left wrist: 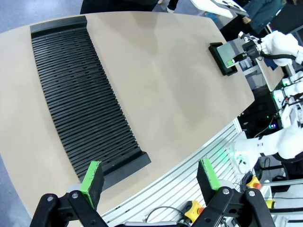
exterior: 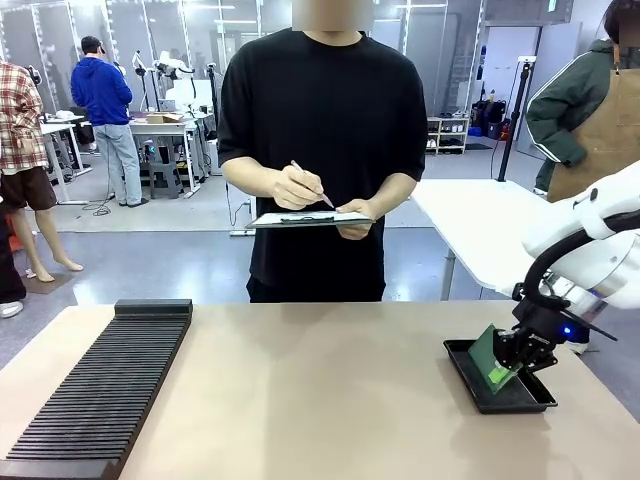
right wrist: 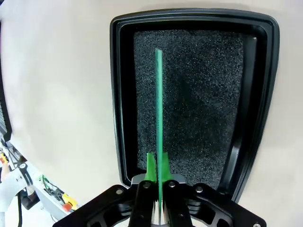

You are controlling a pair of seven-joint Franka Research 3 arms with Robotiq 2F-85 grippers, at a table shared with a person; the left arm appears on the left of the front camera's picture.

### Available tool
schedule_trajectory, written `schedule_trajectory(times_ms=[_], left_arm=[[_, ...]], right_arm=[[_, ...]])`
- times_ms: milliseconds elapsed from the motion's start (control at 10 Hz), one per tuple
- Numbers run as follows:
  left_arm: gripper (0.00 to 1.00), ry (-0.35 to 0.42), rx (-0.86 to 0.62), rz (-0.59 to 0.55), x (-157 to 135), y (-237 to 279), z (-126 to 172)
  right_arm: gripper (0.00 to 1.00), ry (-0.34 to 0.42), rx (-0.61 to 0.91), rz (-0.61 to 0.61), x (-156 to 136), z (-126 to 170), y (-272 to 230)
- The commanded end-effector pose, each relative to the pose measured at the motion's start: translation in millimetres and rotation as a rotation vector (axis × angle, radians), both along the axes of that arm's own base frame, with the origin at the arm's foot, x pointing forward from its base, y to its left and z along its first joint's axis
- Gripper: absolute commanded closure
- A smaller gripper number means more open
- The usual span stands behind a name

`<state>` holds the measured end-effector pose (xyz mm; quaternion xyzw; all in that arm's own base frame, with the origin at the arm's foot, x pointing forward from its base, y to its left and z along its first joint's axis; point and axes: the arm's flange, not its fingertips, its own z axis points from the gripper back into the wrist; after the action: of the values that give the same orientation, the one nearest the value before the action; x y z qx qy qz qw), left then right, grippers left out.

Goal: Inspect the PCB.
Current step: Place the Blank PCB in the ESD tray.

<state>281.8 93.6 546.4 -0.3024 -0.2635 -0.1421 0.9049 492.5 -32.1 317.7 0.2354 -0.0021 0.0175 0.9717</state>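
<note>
My right gripper (exterior: 508,366) is shut on the PCB (exterior: 489,356), a thin green board that stands tilted just above the shallow black tray (exterior: 478,392) at the table's right. In the right wrist view the PCB (right wrist: 158,109) runs edge-on away from my right gripper (right wrist: 157,166), over the tray's dark foam; the tray's rim (right wrist: 124,94) frames it. My left gripper (left wrist: 150,177) hangs open with nothing between its green pads, high over the near table edge. From there the PCB (left wrist: 229,50) and tray (left wrist: 218,59) show far off at the upper right.
A long black slotted rack (exterior: 105,385) lies along the table's left side, also below the left gripper (left wrist: 80,99). Across the table a person in black holds a clipboard (exterior: 308,218) and writes with a pen (exterior: 312,184). The tabletop between rack and tray is bare.
</note>
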Motion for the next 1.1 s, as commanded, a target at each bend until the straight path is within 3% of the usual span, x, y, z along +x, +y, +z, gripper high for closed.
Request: schedule_trajectory(times_ms=[0,100,200,500,700,1000], left_arm=[[0.0,0.013,0.024,0.019,0.7,0.4,2.5],[0.0,0.013,0.024,0.019,0.7,0.4,2.5],[0.0,0.013,0.024,0.019,0.7,0.4,2.5],[0.0,0.013,0.024,0.019,0.7,0.4,2.5],[0.0,0.013,0.024,0.019,0.7,0.4,2.5],[0.0,0.013,0.024,0.019,0.7,0.4,2.5]], right_arm=[[0.97,0.011,-0.003,-0.043,6.2,-2.0,8.6],[0.97,0.001,-0.002,-0.065,5.9,-1.8,9.3],[0.88,-0.002,0.0,-0.081,3.3,1.3,10.5],[0.38,-0.005,-0.043,-0.11,-5.2,7.7,14.3],[0.03,-0.017,-0.171,-0.175,-11.7,11.2,15.3],[0.0,-0.014,-0.23,-0.176,-20.6,29.0,18.1]])
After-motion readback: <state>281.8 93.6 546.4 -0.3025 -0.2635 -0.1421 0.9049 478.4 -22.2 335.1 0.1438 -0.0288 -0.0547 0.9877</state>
